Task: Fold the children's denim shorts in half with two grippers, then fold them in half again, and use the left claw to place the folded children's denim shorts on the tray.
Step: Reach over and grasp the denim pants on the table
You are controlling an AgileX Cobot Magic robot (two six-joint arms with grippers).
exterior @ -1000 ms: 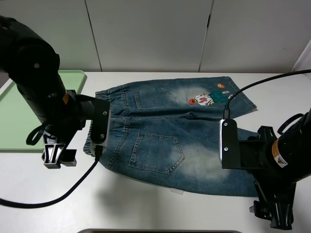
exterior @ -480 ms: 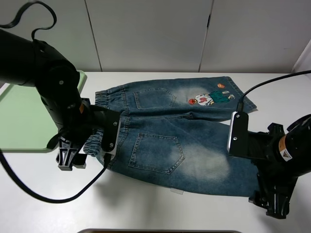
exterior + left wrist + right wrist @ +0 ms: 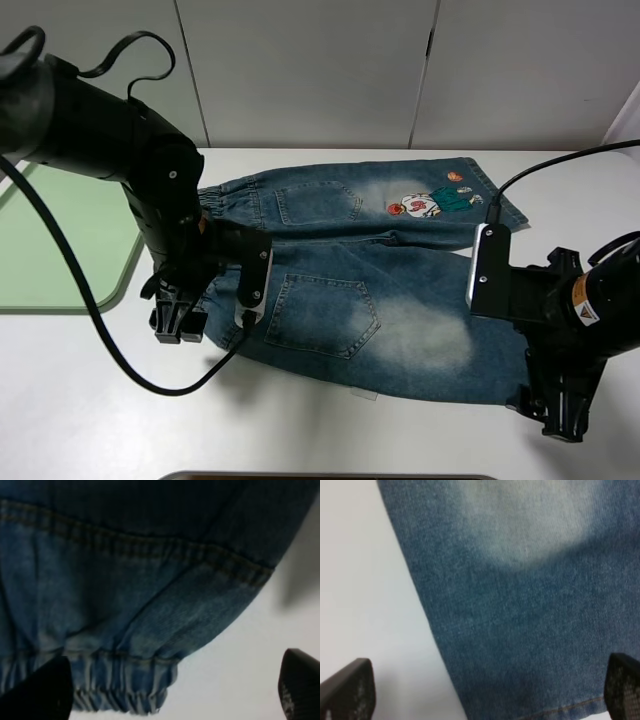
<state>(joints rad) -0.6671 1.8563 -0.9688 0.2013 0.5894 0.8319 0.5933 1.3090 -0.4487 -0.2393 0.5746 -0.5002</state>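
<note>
Tray [image 3: 40, 250] at far left, pale green, bare where visible, partly cut off by the frame edge. Just right of it, left gripper [image 3: 178, 322]: swung within the last second from over the tray's near rim across to the waistband corner of the children's denim shorts [image 3: 360, 290]. Jaws spread wide with nothing between them, straddling the gathered elastic edge [image 3: 120, 690] in the wrist view. Shorts unmoved through that second: flat on the white table [image 3: 100, 420], back pockets up, still unfolded, near the tray but not on it. Further right, right gripper [image 3: 560, 420]: drawn in a little toward the near leg's hem corner, jaws likewise wide and empty, one tip over bare table, the other at the denim. Reads as both claws lining up on the near edge for the first fold, with no grasp made and no folding done. Hidden in the high view: a stretch of waistband under the left wrist, and the hem corner behind the right arm. Fingertips only dark blurred slivers in the wrist views; contact with the cloth impossible to judge. Embroidered figure [image 3: 430, 203] on the far leg too small for detail.
</note>
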